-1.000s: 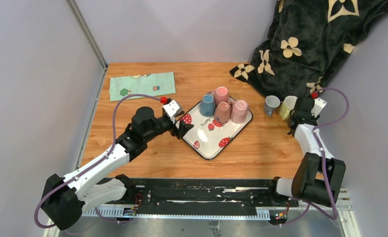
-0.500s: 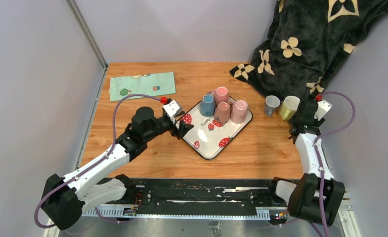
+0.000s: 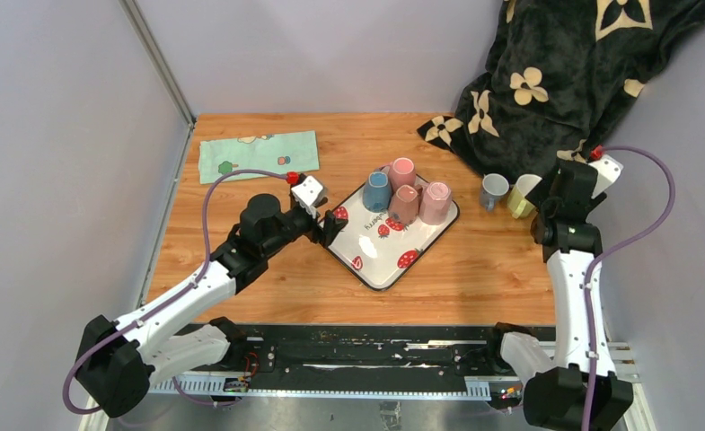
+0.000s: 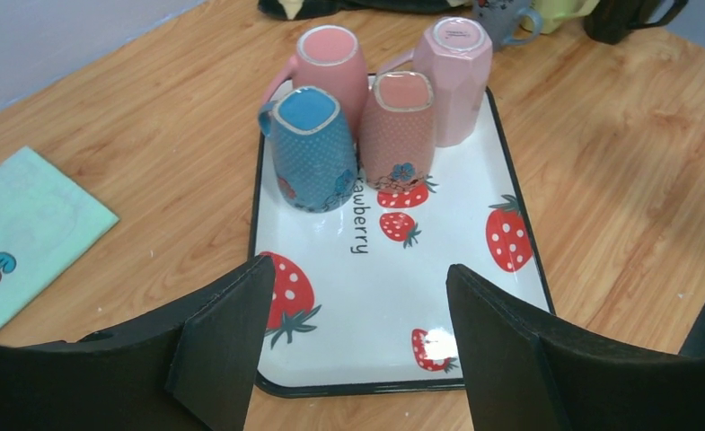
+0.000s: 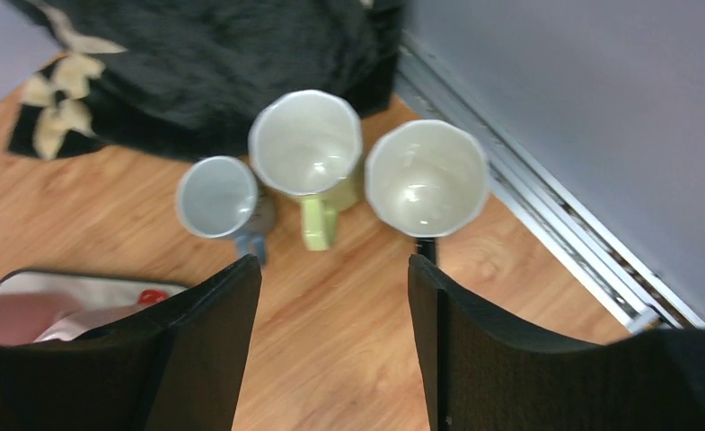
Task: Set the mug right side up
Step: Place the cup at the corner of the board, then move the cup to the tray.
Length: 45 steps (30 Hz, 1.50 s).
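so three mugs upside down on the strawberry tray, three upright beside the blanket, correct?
No: four upside down on the tray, not three, per the left wrist view: blue mug, salmon mug, dotted mug, pale pink mug. Three upright beside the blanket is right.

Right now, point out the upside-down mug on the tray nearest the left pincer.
The blue dotted ceramic mug at front-left: the only blue one; the rest are pink, farther back.

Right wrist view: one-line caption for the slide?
Open right gripper above three upright mugs: grey mug, green mug, black mug, beside a black blanket.
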### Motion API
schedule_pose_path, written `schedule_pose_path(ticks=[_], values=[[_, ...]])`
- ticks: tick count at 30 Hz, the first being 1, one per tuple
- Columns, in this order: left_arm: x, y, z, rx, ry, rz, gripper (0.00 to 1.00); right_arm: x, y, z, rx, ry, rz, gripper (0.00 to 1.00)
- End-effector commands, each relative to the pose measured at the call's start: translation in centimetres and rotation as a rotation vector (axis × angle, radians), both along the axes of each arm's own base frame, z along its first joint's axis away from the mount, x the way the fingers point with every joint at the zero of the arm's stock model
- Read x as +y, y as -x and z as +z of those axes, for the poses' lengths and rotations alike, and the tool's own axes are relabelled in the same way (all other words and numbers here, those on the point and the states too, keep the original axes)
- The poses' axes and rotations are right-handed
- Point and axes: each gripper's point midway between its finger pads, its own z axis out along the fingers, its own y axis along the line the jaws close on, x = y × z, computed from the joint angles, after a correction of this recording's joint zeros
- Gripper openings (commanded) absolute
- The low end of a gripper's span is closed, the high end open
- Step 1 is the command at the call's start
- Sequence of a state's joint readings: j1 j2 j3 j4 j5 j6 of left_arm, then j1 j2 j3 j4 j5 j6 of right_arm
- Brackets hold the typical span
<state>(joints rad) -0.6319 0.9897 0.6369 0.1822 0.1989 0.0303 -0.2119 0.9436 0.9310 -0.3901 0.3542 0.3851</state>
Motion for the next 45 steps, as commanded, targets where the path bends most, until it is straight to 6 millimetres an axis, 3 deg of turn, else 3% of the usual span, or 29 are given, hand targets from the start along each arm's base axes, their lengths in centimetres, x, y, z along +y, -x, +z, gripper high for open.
schedule_pose_path(ticks=[1,5,10,15,25,36,45], values=[[0.6,-1.3,0.9,0.013,0.053,0.106,0.77,4.3,-1.4,1.6,-0.004,-0.053,0.194,0.66],[1.5,-2.3,0.7,0.061,0.066,0.202,0.78,7.5,-3.0,2.1,0.017,-0.066,0.332,0.66],[2.3,-3.5,-0.5,0.164,0.005,0.304,0.79,12.2,-5.2,1.2,0.098,-0.069,0.543,0.66],[2.6,-3.4,-1.5,0.22,-0.083,0.308,0.8,16.8,-7.3,0.2,0.152,-0.095,0.743,0.65],[4.1,-3.5,-1.2,0.152,-0.163,0.33,0.81,22.7,-11.8,-1.3,0.258,-0.058,0.922,0.63],[3.9,-3.4,-1.0,0.143,-0.165,0.315,0.81,25.9,-18.0,-3.8,0.324,-0.03,0.957,0.63],[3.7,-3.3,-1.2,0.15,-0.168,0.301,0.81,27.0,-22.7,-6.5,0.367,-0.009,0.953,0.63]])
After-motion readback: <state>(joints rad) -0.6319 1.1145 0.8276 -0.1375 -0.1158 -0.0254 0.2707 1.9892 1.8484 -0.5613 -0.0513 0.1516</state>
